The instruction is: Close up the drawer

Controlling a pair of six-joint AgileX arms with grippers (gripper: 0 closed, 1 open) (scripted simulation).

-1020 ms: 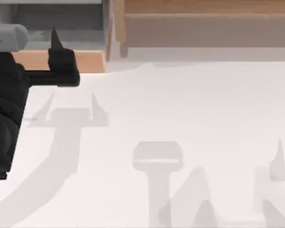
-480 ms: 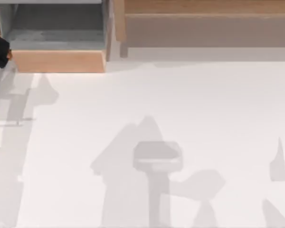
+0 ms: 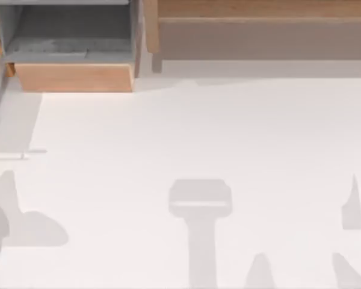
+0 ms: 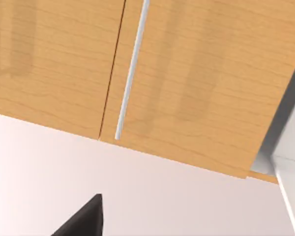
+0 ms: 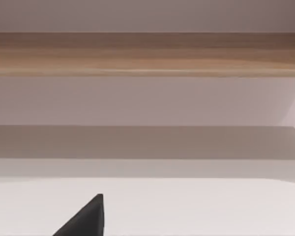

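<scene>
Top view puts the drawer (image 3: 72, 77) at the table's (image 3: 186, 138) far left corner, its light-wood front flush in the cabinet below an open grey compartment, so by my judgement the closing is done and no push remains. Further right along the far edge runs a wider wooden unit (image 3: 259, 33). Left wrist view faces wood panels (image 4: 187, 83) split by a pale strip, with one dark fingertip (image 4: 83, 221) low in the picture; right wrist view shows a like fingertip (image 5: 83, 219). Whether either gripper is spread or pressed together I cannot tell. No writing or label is readable.
</scene>
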